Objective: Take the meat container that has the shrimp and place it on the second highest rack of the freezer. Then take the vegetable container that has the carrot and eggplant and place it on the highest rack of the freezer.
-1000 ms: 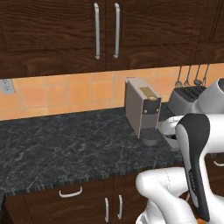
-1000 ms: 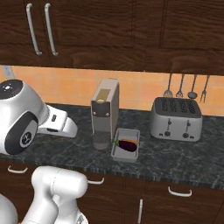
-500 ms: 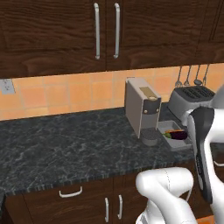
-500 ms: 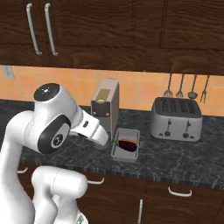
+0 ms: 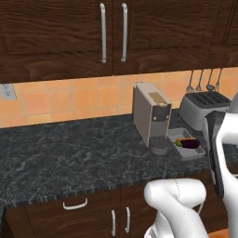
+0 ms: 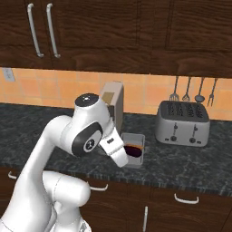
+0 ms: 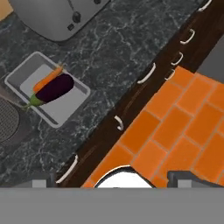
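Two vegetables, eggplant (image 7: pixel 54 89) and carrot (image 7: pixel 49 77), lay touching in the tray (image 7: pixel 65 110) on the surface (image 7: pixel 131 48); hand (image 7: pixel 113 178) spread wide, holding nothing.

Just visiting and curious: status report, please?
Gripper open, empty, over floor. Carrot and eggplant in tray on counter, untouched. Coffee machine stands beside tray.
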Robot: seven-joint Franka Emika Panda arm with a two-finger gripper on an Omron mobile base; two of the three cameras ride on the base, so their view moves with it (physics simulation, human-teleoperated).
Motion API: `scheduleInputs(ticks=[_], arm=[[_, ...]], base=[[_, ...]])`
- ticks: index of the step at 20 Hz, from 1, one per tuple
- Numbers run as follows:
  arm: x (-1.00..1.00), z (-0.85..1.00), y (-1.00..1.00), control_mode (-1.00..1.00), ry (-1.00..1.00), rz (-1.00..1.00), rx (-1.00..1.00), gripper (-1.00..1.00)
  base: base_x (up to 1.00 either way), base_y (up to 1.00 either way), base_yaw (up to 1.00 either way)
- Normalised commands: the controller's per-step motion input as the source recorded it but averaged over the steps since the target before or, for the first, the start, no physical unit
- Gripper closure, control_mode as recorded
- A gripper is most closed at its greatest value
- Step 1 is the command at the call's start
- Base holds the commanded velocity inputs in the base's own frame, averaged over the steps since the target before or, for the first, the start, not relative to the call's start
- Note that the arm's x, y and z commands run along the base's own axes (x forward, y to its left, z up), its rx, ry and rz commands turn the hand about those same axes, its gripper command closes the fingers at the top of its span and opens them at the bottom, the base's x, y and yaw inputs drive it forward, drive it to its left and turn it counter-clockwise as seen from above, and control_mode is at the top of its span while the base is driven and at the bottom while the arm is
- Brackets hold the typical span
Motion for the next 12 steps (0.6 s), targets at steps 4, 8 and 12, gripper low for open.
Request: scheduleInputs(ticks=[4, 8, 12], arm=[[0.57, -0.34, -0.08, -1.00, 0.05, -0.40, 0.20, -1.00], [0.76, -0.51, -0.01, -1.00, 0.03, -0.19, 0.10, -1.00], [0.67, -0.84, -0.09, -1.00, -0.01, 0.00, 0.13, -1.00]], base=[[0.00, 0.00, 0.00], [0.00, 0.00, 0.00], [0.00, 0.00, 0.00]])
